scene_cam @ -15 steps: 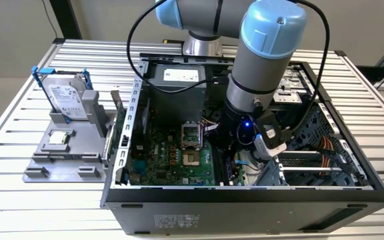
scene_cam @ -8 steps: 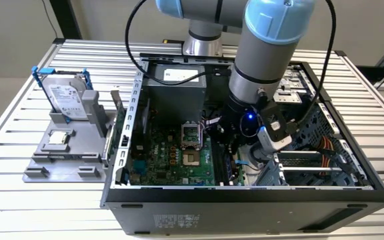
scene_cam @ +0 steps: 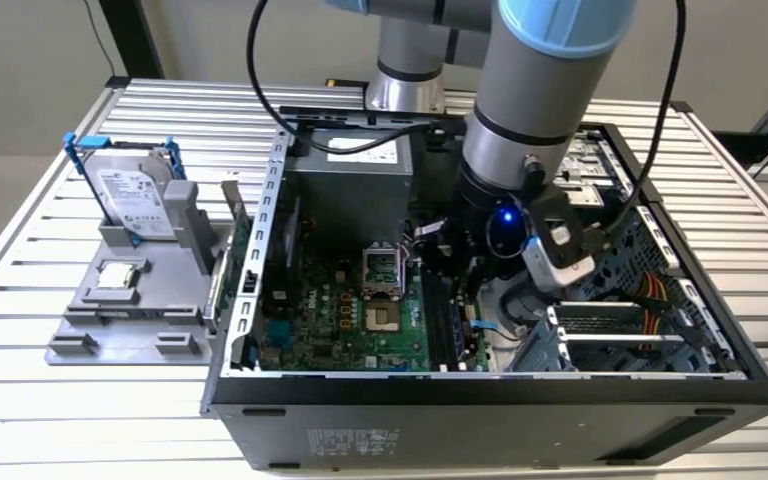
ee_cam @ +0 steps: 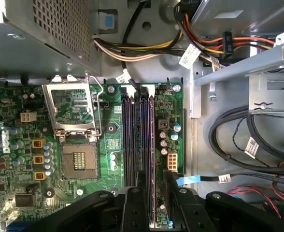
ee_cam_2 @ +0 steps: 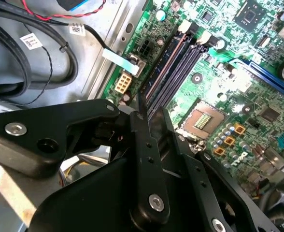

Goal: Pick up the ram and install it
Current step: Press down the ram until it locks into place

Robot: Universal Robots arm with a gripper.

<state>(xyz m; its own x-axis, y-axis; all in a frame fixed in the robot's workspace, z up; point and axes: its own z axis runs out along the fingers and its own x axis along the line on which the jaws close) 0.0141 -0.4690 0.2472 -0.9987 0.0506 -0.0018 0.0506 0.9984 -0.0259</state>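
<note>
1. The ram (ee_cam: 154, 205) looks to be edge-on between the pincer (ee_cam: 155, 176) fingers. It's a thin dark strip lined up with the long memory slots (ee_cam: 137, 135) on the motherboard (ee_cam: 113, 145), right at the slot nearest the case wall. It's hard to say whether it's fully seated, since the fingers cover the lower part.
2. The pincer is open over that strip, as far as I can judge.
3. In the second wrist view the fingertips (ee_cam_2: 154, 125) are open over the slot rows. The first wrist view shows the alignment better, straight down the slots beside the open processor socket (ee_cam: 79, 159).
4. The exterior view adds the wider scene: the arm (scene_cam: 544, 110) reaching down into the computer case (scene_cam: 491, 400). The hard drive (scene_cam: 131, 190) and processor chip (scene_cam: 117, 275) sit on the grey holder (scene_cam: 77, 345) on the worktop (scene_cam: 37, 400), at the exterior view's left.
</note>
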